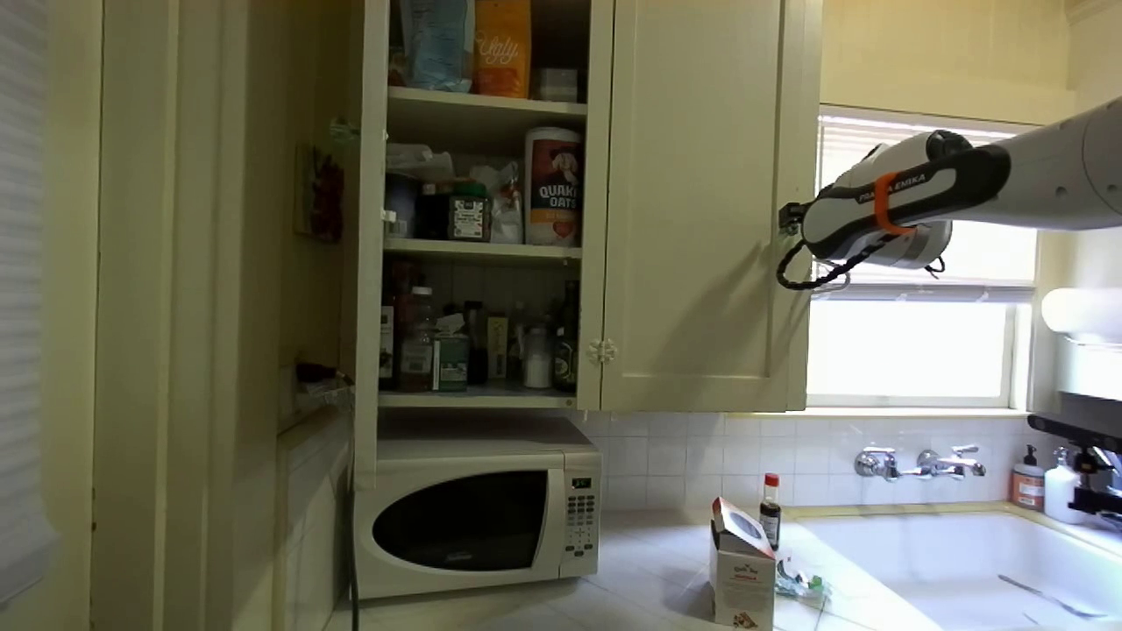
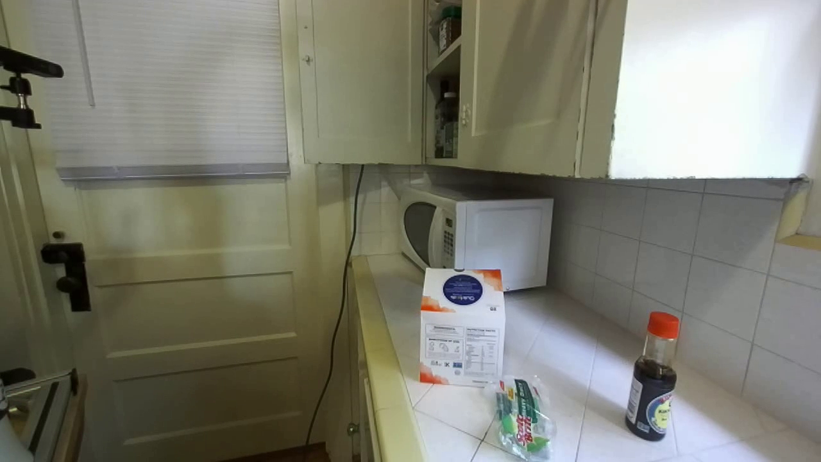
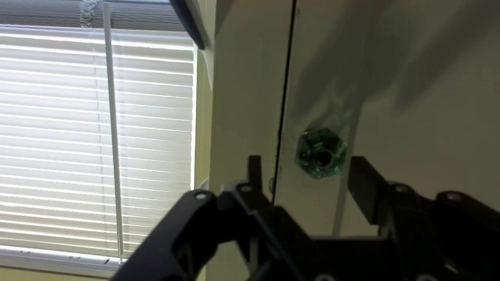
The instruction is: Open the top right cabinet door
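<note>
while looking through the wrist view, see the gripper (image 3: pixel 308 175) with fingers (image 3: pixel 365 191) spread apart, on either side of the green faceted knob (image 3: pixel 321 153) as framed there. can't tell, with depth so hard to judge, whether touching or just short of it. find the top right cabinet door (image 1: pixel 692 193), bearing that knob, closed between the shelves (image 1: pixel 482 251) and the window (image 1: pixel 912 355) in an exterior view, above and right of the microwave (image 1: pixel 469 521). below, on the counter (image 2: pixel 571 359), notice a white box (image 2: pixel 462 333) just beside a wrapped pack (image 2: pixel 523 417), near a red-capped bottle (image 2: pixel 651 385).
</note>
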Action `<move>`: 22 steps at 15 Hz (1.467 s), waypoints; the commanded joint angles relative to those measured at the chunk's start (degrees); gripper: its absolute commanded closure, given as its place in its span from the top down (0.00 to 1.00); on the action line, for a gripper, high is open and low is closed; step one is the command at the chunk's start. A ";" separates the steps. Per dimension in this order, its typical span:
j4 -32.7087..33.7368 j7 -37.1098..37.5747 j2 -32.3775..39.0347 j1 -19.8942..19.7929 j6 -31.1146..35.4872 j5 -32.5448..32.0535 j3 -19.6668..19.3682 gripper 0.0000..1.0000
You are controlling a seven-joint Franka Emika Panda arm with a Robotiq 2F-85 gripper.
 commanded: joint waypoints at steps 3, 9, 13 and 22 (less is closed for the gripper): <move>-0.62 0.09 -0.47 0.79 -0.46 0.90 -0.19 0.28; -2.05 -0.06 -1.56 0.89 -0.92 0.58 -0.06 0.08; -8.43 -1.64 -8.70 2.09 -0.25 -0.17 0.66 0.08; -25.74 0.28 -29.12 -1.76 -2.41 -3.11 7.41 0.08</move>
